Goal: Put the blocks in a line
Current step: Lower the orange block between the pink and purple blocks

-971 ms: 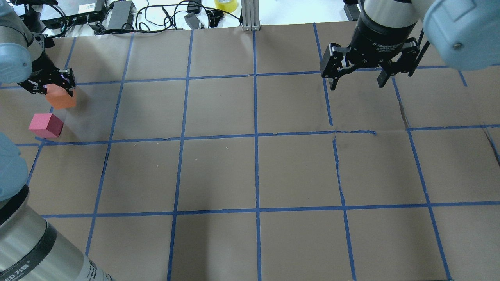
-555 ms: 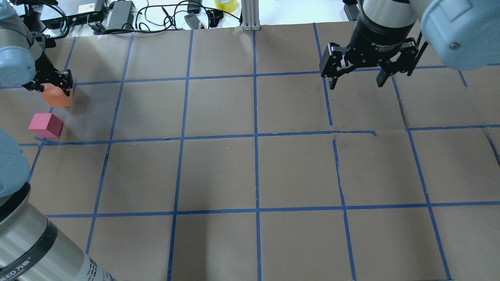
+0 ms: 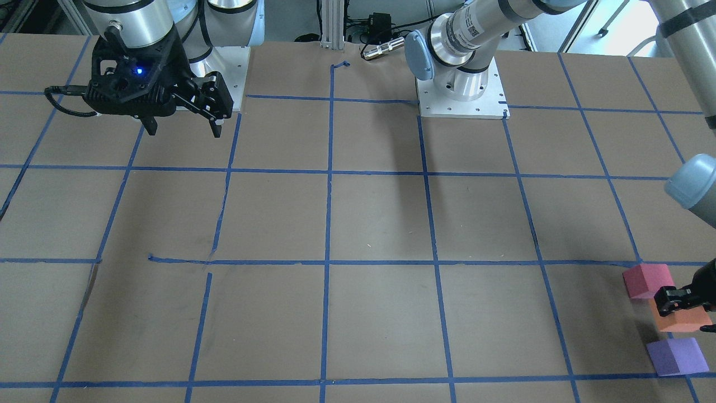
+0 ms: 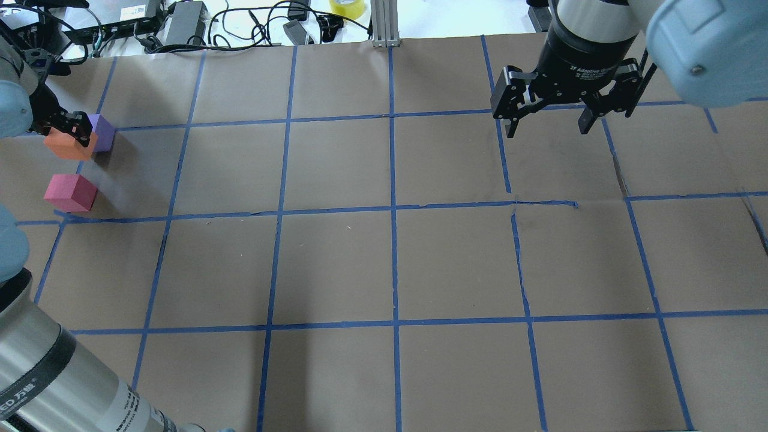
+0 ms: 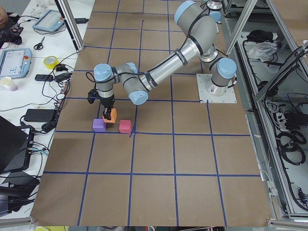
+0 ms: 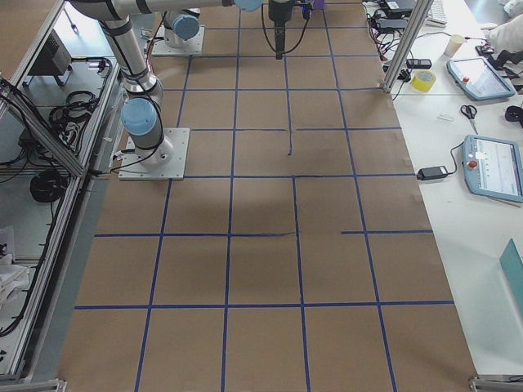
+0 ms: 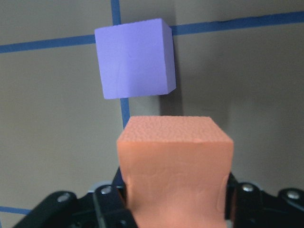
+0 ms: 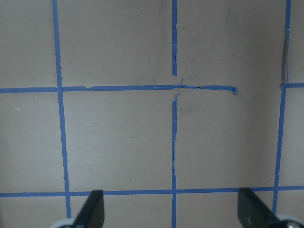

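Observation:
My left gripper (image 4: 63,131) is shut on the orange block (image 4: 67,145) and holds it low over the table at the far left. The orange block (image 7: 175,156) fills the lower left wrist view, with the purple block (image 7: 135,59) just beyond it on a blue tape line. The purple block (image 4: 103,132) lies close beside the orange one, and the pinkish-red block (image 4: 71,192) lies nearer the robot. In the front view the pinkish-red (image 3: 648,280), orange (image 3: 682,320) and purple (image 3: 677,356) blocks stand roughly in a row. My right gripper (image 4: 549,131) hangs open and empty at the far right.
Brown paper with a blue tape grid (image 4: 393,210) covers the table. Cables, power bricks and a yellow tape roll (image 4: 347,7) lie beyond the far edge, beside an aluminium post (image 4: 384,24). The blocks sit near the table's left end.
My left gripper has carried the orange block leftward in the overhead view, uncovering the purple block behind it. The pinkish-red block and the right gripper have stayed put.

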`<move>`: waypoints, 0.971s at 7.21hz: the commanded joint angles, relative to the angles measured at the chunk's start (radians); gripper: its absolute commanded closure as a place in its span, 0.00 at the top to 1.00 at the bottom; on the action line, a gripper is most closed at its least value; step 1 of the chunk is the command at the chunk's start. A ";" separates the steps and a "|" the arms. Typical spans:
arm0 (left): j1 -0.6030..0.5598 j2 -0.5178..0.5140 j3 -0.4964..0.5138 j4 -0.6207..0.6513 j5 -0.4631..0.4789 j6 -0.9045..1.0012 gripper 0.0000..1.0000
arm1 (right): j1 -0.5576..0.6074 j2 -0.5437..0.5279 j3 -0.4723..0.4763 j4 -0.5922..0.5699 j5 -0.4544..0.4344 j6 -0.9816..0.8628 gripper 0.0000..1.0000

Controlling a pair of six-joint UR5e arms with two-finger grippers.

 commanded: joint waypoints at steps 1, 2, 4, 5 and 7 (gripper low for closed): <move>0.025 -0.025 0.043 -0.010 -0.033 -0.007 0.00 | 0.000 0.001 0.000 0.001 -0.001 -0.001 1.00; 0.027 -0.025 0.058 -0.013 -0.054 -0.014 0.00 | -0.001 0.003 0.000 0.000 -0.001 -0.003 1.00; 0.036 -0.043 0.060 -0.034 -0.076 -0.019 0.00 | -0.001 0.003 0.000 0.000 -0.005 -0.005 1.00; 0.054 -0.046 0.063 -0.035 -0.079 -0.002 0.00 | -0.001 0.003 0.000 0.000 -0.007 -0.006 1.00; 0.064 -0.054 0.054 -0.035 -0.082 -0.016 0.00 | -0.001 0.003 0.000 0.000 -0.007 -0.006 1.00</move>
